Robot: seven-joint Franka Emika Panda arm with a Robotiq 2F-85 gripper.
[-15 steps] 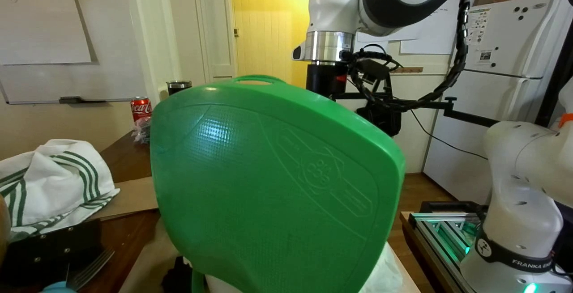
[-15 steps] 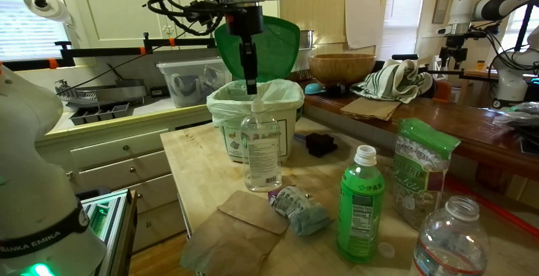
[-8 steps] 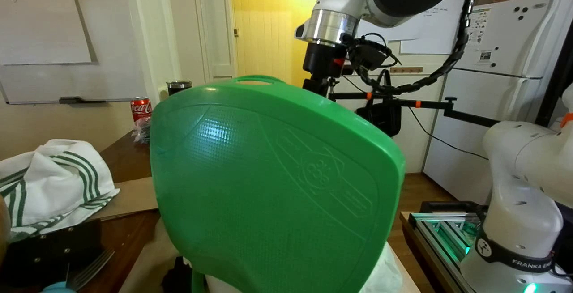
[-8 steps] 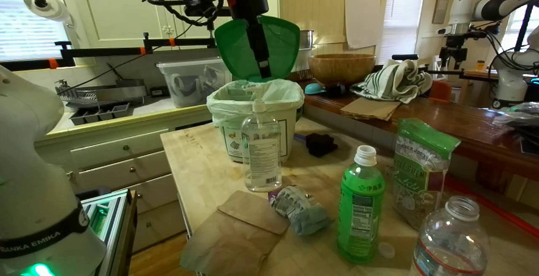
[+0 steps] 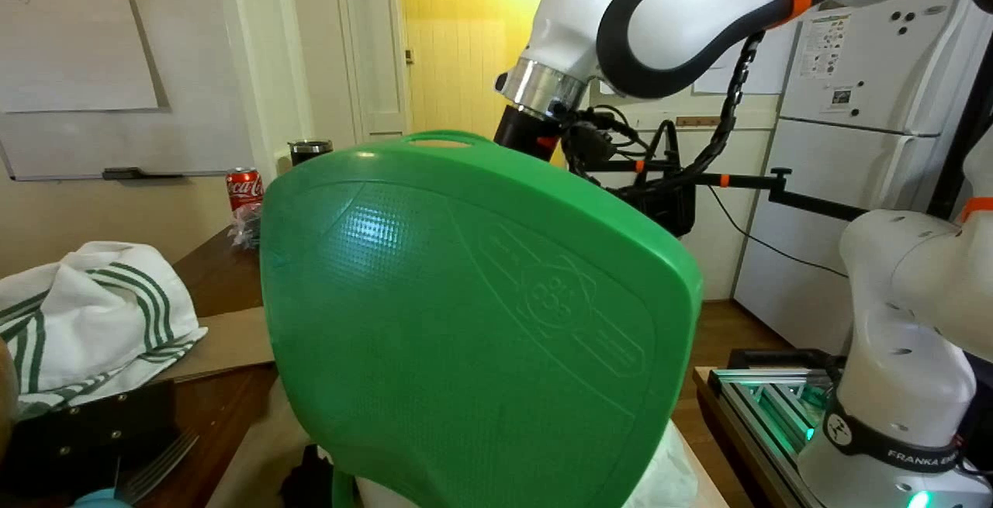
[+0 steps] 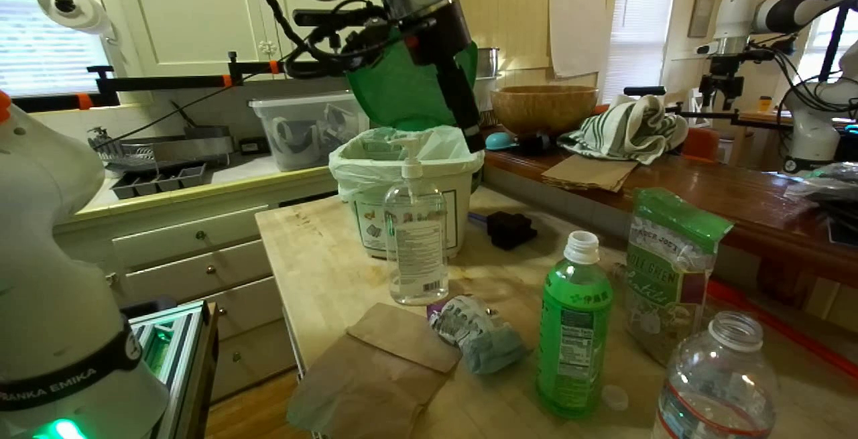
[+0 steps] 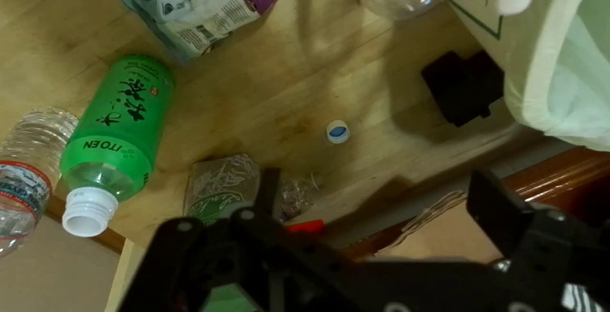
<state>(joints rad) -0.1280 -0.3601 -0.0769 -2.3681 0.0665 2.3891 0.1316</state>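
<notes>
My gripper stands open in the wrist view, its dark fingers wide apart with nothing between them. Tilted, it hangs by the right rim of a lined white bin in an exterior view; whether it touches the liner I cannot tell. The bin's raised green lid hides the fingers in an exterior view. A small white cap with a blue inside lies on the wooden table. Around it are a green tea bottle, a crumpled purple-ended packet, a lentil bag and a black object.
A clear pump bottle stands before the bin. Nearby are a flat brown paper bag and a clear bottle. The raised brown counter holds a wooden bowl and a striped towel.
The arm has tilted over. In an exterior view the fingers have swung right across the bin, rising first, then dropping to its right rim. The objects on the table have stayed put.
</notes>
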